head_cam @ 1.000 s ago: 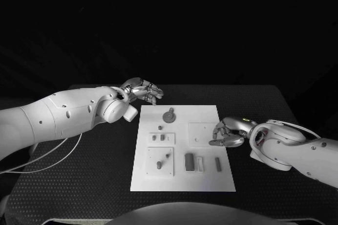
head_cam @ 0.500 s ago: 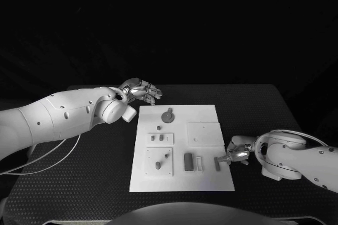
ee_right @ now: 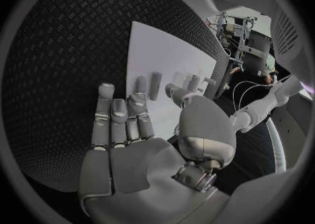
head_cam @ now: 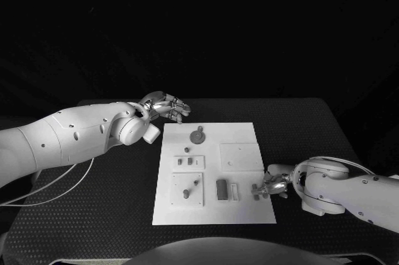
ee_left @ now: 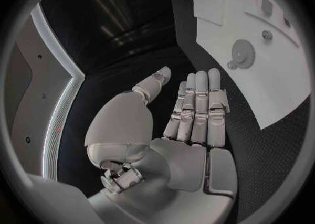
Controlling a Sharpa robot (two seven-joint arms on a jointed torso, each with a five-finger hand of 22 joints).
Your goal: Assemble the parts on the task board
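Judging by the loose parts (head_cam: 223,190) lying toward five o'clock on the task board (head_cam: 241,213), we have most of the assembly left. Our right hand (head_cam: 272,187) reaches over that edge, fingers spread, holding nothing. Our left hand (head_cam: 169,106) waits empty at eleven o'clock, fingers extended.

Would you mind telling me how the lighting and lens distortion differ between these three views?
Head view: dark surround, bright task board with straight edges. Left wrist view: fisheye, the board's edge bows. Right wrist view: fisheye too, table weave curving around the right hand.
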